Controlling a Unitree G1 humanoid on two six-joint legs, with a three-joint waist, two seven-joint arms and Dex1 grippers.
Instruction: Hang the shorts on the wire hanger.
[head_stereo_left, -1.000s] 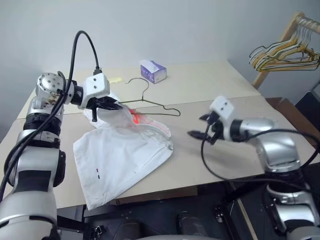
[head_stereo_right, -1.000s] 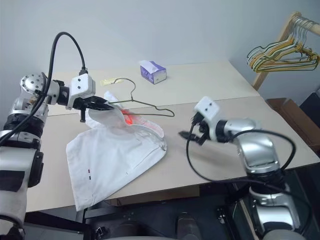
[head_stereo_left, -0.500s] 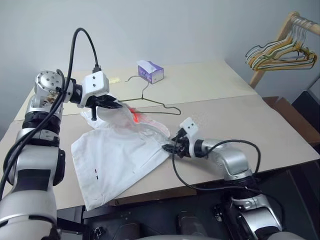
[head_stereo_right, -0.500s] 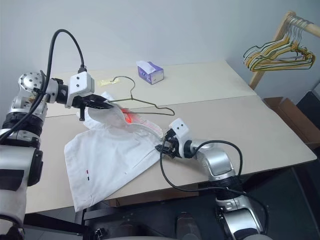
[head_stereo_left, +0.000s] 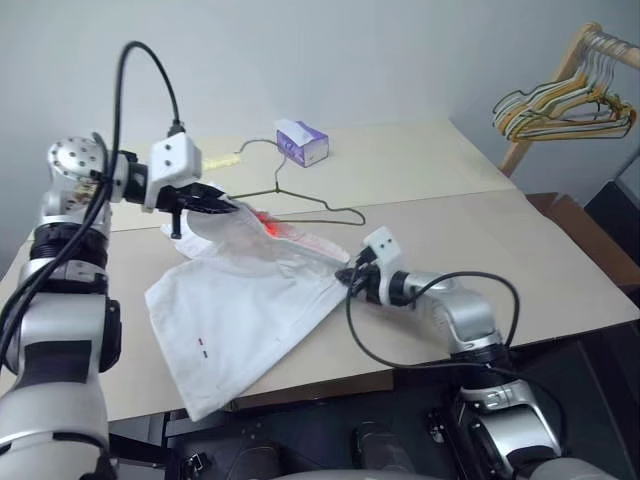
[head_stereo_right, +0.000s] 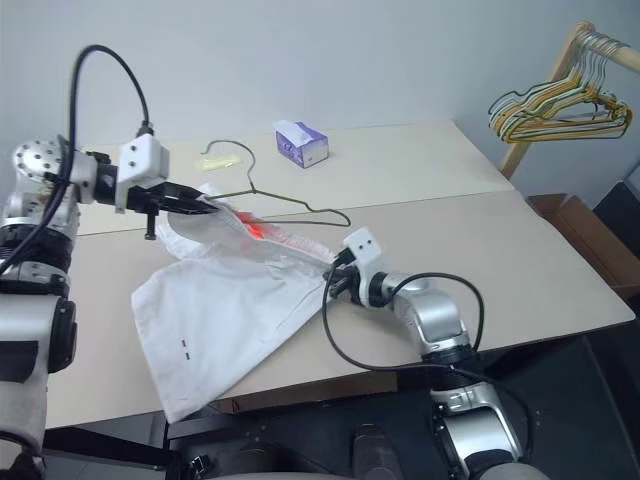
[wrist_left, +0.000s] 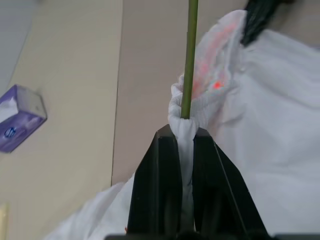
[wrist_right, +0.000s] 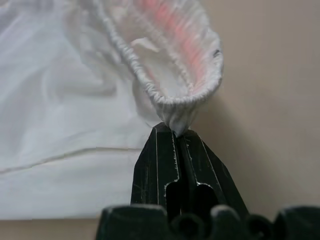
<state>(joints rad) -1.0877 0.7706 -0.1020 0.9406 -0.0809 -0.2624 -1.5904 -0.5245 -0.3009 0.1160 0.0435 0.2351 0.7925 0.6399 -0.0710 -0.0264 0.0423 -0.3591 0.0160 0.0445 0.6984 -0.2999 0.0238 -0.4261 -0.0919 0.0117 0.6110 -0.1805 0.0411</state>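
The white shorts (head_stereo_left: 250, 310) lie spread on the table, their gathered waistband (wrist_right: 165, 100) lifted and stretched between my two grippers. My left gripper (head_stereo_left: 225, 205) is shut on one end of the waistband, held above the table. The green wire hanger (head_stereo_left: 300, 200) runs straight into that pinched fold (wrist_left: 189, 60), its hook pointing toward the far side of the table. My right gripper (head_stereo_left: 345, 278) is shut on the other end of the waistband, low over the table. An orange-red patch (wrist_left: 216, 85) shows inside the band.
A purple tissue box (head_stereo_left: 303, 142) stands at the back of the table, with a small yellow item (head_stereo_left: 228, 159) to its left. A wooden rack with a bunch of hangers (head_stereo_left: 560, 105) stands at the far right, past the table's corner.
My right gripper came in from the right to the waistband's edge and shut on it. My left gripper drew up and back a little with the waistband and hanger.
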